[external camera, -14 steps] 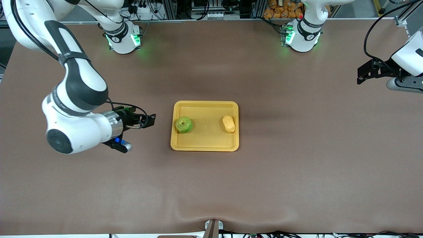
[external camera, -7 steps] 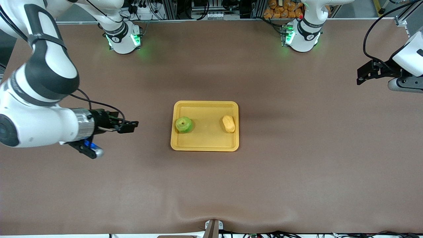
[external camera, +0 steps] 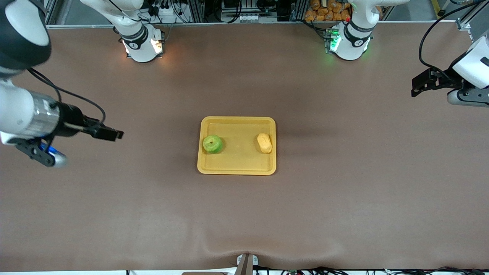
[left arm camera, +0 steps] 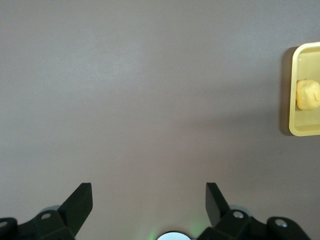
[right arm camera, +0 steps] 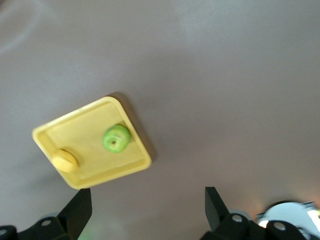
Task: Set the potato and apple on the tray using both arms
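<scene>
The yellow-orange tray (external camera: 237, 166) lies in the middle of the table. The green apple (external camera: 212, 144) sits on it at the end toward the right arm. The yellow-tan potato (external camera: 264, 143) lies on it at the end toward the left arm. My right gripper (external camera: 114, 134) is open and empty, up over bare table well away from the tray. My left gripper (external camera: 415, 87) is open and empty over the table's end on the left arm's side. The right wrist view shows the tray (right arm camera: 135, 165), apple (right arm camera: 116, 138) and potato (right arm camera: 65, 160). The left wrist view shows the tray's end (left arm camera: 300, 131) and the potato (left arm camera: 308, 94).
The brown table cover (external camera: 244, 214) spreads all round the tray. The two arm bases (external camera: 141, 42) (external camera: 349, 40) stand along the table edge farthest from the front camera. Orange items (external camera: 324, 11) and cables lie off the table past the bases.
My right arm has drawn back from the tray toward its own end of the table and risen. My left gripper has barely moved. The apple and potato have stayed on the tray.
</scene>
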`<state>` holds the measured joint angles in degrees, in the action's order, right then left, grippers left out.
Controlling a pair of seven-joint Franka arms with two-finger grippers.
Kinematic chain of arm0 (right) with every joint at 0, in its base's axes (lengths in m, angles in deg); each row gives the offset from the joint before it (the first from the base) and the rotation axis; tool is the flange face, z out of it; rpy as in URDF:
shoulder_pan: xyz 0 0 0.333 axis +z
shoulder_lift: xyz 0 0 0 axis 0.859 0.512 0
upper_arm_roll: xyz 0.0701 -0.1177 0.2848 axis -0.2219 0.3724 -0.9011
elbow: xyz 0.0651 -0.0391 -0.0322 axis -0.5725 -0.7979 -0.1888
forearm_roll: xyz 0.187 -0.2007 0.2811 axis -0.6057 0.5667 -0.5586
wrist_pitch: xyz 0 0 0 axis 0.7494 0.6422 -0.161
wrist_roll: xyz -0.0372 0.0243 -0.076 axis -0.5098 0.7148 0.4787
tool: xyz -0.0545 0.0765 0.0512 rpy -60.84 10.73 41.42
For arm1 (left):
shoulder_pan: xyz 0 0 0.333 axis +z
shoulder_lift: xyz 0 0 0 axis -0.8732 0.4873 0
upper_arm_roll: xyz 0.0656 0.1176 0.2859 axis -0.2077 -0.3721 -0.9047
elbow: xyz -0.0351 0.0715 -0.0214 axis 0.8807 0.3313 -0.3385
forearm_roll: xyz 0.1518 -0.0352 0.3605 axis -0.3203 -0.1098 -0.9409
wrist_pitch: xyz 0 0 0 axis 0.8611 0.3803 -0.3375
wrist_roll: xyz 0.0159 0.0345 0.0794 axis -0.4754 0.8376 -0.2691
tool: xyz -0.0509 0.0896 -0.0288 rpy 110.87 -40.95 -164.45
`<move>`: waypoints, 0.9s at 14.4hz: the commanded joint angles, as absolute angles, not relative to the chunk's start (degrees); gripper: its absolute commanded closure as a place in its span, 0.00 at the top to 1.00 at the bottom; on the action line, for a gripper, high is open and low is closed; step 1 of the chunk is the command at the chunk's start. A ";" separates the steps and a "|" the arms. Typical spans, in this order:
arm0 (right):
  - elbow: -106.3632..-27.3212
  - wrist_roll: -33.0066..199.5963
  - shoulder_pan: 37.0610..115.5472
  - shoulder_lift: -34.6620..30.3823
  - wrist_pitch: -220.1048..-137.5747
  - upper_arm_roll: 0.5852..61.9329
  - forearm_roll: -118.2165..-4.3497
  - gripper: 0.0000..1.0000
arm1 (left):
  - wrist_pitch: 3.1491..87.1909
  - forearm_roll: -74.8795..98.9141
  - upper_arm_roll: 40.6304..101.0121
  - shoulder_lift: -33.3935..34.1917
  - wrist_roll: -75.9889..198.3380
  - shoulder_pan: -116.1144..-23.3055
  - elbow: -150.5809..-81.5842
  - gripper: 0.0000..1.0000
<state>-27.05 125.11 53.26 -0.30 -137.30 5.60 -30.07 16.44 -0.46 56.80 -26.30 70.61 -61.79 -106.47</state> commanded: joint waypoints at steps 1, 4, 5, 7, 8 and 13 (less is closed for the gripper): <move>-28.11 117.35 59.18 -4.58 -134.95 14.35 -27.70 1.00 | 15.11 0.21 57.07 -26.45 69.82 -61.80 -105.76 1.00; -28.55 112.86 61.76 -6.70 -131.87 20.26 -27.43 1.00 | 15.19 0.21 56.98 -26.45 69.65 -61.80 -105.75 1.00; -28.73 112.07 61.32 -6.97 -131.25 20.71 -27.43 1.00 | 15.11 0.21 56.98 -26.45 69.65 -61.80 -105.75 1.00; -32.39 110.92 61.66 -9.59 -131.59 22.81 -27.43 1.00 | 15.19 0.21 56.98 -26.36 69.65 -61.71 -105.75 1.00; -34.77 110.31 61.58 -11.09 -132.38 23.87 -27.43 1.00 | 15.19 0.21 56.98 -26.36 69.65 -61.71 -105.75 1.00; -47.34 98.35 60.17 -20.31 -138.71 26.69 -27.43 1.00 | 15.11 0.21 57.07 -26.36 69.47 -61.89 -105.75 1.00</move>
